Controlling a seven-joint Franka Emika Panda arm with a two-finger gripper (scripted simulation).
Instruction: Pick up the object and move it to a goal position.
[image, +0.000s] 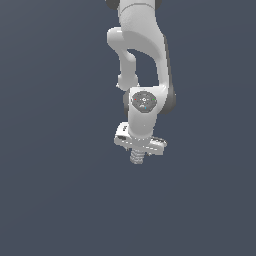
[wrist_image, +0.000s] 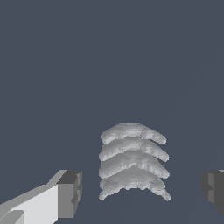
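The object (wrist_image: 131, 159) is a small light-grey blob made of several stacked curved ridges. In the wrist view it lies between my two dark fingertips (wrist_image: 70, 192), with a clear gap on each side. My gripper (wrist_image: 142, 192) is open and neither pad touches the object. In the exterior view the white arm points down, and the gripper (image: 138, 150) sits directly over the object (image: 137, 157). Only the object's ridged lower part shows below the hand there, and the fingers are hard to make out.
A plain dark blue-grey surface (image: 60, 190) fills both views. Nothing but the arm and the object shows, and no goal marker is in sight.
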